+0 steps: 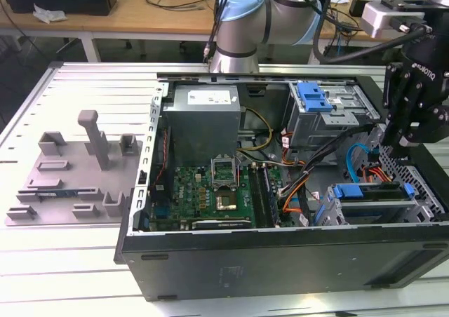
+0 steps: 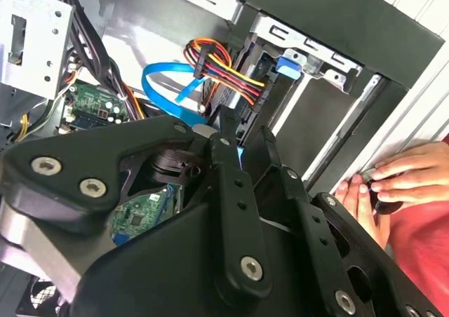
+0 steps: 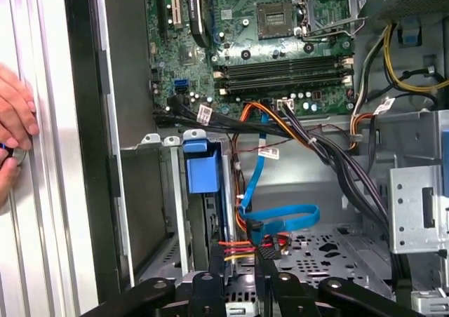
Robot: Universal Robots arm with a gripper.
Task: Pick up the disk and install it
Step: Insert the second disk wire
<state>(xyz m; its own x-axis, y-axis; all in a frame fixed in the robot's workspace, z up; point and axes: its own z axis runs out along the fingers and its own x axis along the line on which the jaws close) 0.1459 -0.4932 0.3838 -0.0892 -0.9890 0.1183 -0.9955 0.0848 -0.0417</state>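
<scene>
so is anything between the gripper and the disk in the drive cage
Yes, cables. In the first wrist view the gripper hangs by the red, orange and yellow power wires and the looped blue data cable. These lie between it and the blue-framed disk in the drive cage.

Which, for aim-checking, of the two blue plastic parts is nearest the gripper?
The blue strip on the bay beneath the black gripper; the grey cage's blue latch lies farther.
</scene>
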